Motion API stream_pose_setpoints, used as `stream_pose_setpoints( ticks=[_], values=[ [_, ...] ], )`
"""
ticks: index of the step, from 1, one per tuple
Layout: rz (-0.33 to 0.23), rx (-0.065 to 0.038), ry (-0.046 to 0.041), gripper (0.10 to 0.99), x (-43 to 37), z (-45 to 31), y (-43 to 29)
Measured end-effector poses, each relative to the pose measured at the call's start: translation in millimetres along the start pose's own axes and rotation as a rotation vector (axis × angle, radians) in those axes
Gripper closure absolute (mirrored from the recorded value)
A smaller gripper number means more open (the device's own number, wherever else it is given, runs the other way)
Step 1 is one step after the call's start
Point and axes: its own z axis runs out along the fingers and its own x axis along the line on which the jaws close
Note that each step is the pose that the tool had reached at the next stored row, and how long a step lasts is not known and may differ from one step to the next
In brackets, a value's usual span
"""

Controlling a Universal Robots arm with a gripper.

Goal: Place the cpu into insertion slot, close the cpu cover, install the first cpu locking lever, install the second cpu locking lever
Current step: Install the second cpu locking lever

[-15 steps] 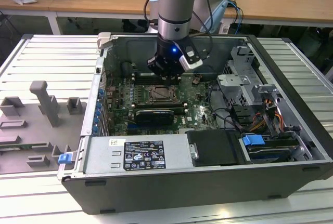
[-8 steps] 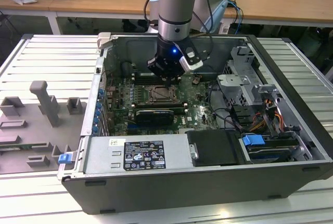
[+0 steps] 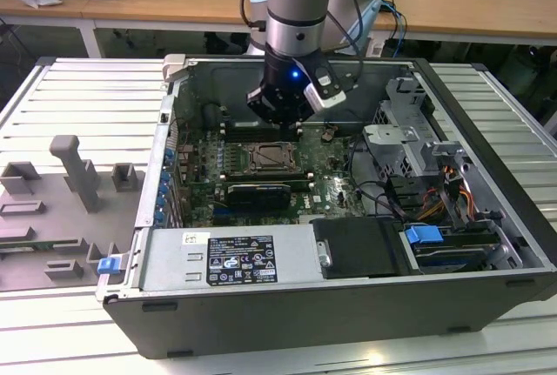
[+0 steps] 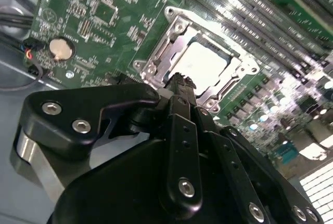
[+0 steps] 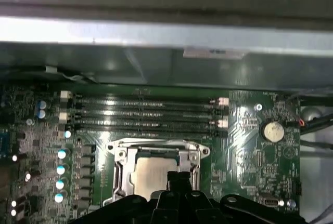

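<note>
With the cpu (image 4: 205, 63) already seated in its socket mid-motherboard (image 3: 324, 185) and the cover (image 5: 120, 157) framing it, I hold the gripper (image 4: 179, 81) just above, jaws clenched and empty, keeping descent vertical and slow.

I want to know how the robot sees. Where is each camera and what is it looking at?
Exterior view: off the arm, looking down into the open computer case; the arm and gripper show.
First wrist view: on the arm, looking past the fingertips at the cpu.
Second wrist view: on the arm, closer, over the gripper.
Both wrist views share the cpu under its cpu cover.
</note>
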Motion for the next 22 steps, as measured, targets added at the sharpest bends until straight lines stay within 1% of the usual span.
stream_pose_setpoints(
  ticks=[2, 8, 11, 13, 15, 18, 20, 22],
  values=[
    [0.0, 0.0, 0.0, 0.98, 0.2, -0.5, -6.6],
    [0.0, 0.0, 0.0, 0.98, 0.7, -1.3, -19.6],
    [0.0, 0.0, 0.0018, 0.98, 1.0, -1.8, -27.1],
    [0.0, 0.0, 0.0025, 0.98, 1.3, -2.1, -34.9],
    [0.0, -0.002, 0.0023, 0.98, 1.4, -1.9, -37.7],
    [-0.003, -0.014, 0.002, 0.98, 1.5, -1.5, -39.0],
    [-0.004, -0.015, 0.0021, 0.98, 1.7, -1.5, -39.3],
    [-0.004, -0.016, 0.0021, 0.98, 4.6, -1.5, -40.1]
  ],
)
